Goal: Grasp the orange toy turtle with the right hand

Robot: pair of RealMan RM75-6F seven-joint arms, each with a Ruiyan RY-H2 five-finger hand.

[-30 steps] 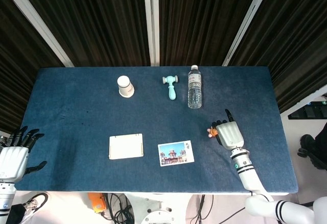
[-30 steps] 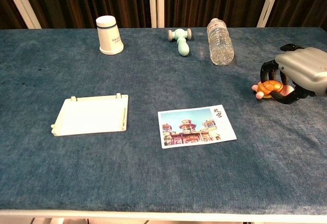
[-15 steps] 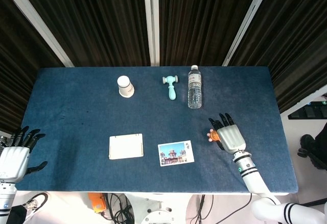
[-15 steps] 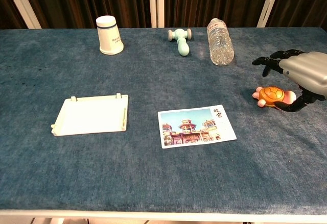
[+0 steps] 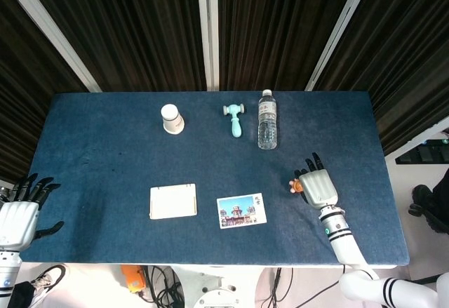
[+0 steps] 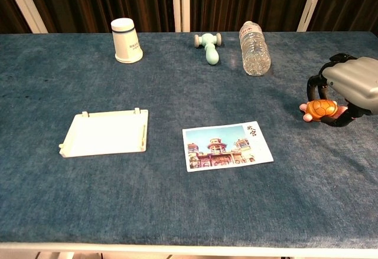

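The black fingers point(image 6: 317, 85) of the grey right hand point(image 6: 349, 88) curl downward and inward around the small orange toy turtle with pink feet point(image 6: 321, 109). The thumb passes under the turtle's near side and the other fingers arch over its far side, so the hand is grasping the turtle. In the chest view the turtle sits directly below the palm, between thumb and fingers, with its head end pointing toward the robot's right. The long axis of the shell runs roughly left to right across the bench, crosswise to the closing direction of the fingers. Whether the turtle touches the blue felt-covered bench point(image 6: 177, 200) or hangs just clear of it cannot be determined. In the head view only an orange patch shows at the hand's left edge point(image 5: 297, 186).

The turtle lies near the right edge of the bench, well apart from the printed postcard point(image 6: 227, 145) and the clear plastic water bottle point(image 6: 254, 49).

The left hand point(image 5: 17, 213) rests off the bench's left corner, fingers spread, holding nothing. It is far from the turtle; the right hand is the only one in reach.
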